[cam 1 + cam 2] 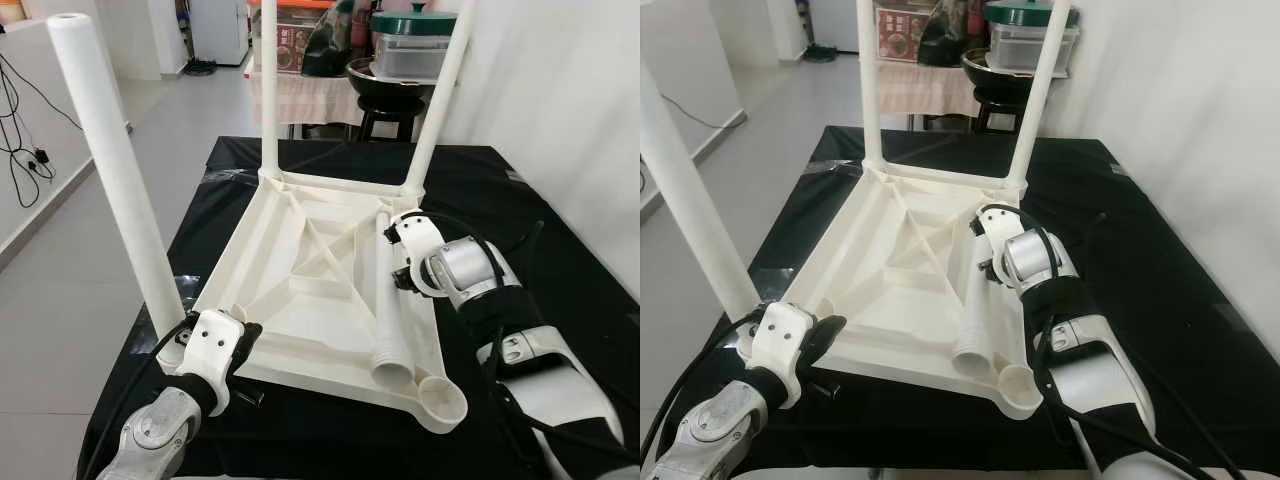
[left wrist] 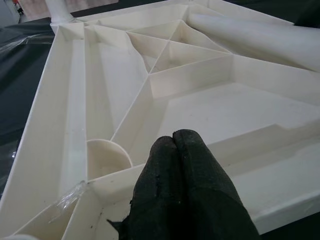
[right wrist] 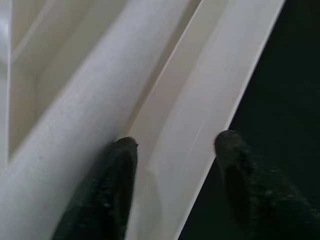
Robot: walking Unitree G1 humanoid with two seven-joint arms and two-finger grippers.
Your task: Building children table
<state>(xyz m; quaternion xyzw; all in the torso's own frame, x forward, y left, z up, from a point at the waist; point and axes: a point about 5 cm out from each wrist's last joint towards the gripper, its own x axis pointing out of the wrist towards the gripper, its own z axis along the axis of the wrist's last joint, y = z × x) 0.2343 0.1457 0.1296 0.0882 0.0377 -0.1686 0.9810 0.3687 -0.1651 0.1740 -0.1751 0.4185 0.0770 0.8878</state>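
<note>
Right wrist view: right hand (image 3: pixel 172 150) is hanging with its fingers apart, one black finger (image 3: pixel 107 190) touching the loose leg (image 3: pixel 75 110), the other over the tabletop's right rim, so nothing's clamped yet.
Where the stuff is: upside-down white tabletop (image 1: pixel 300 290) is lying on the black-covered desk (image 1: pixel 520 200), three legs are standing in their sockets, near-left leg (image 1: pixel 115 170) and two far ones. Fourth leg is lying loose inside the tabletop along its right side, and the near-right socket (image 1: pixel 442 398) is sitting empty.
Left hand: left hand (image 2: pixel 175 137) is sitting with fingers pressed together, tips resting over the near edge by the near-left corner, holding nothing.
Risk, imo: that leg is round and smooth, so a one-sided pinch is probably going to roll it away or trap the rim too.
Other risk: swinging the long leg up could bump the standing far-right leg (image 1: pixel 440 95).
View differences: head views are giving the whole layout and the empty socket; right wrist view is giving the actual finger contact.
</note>
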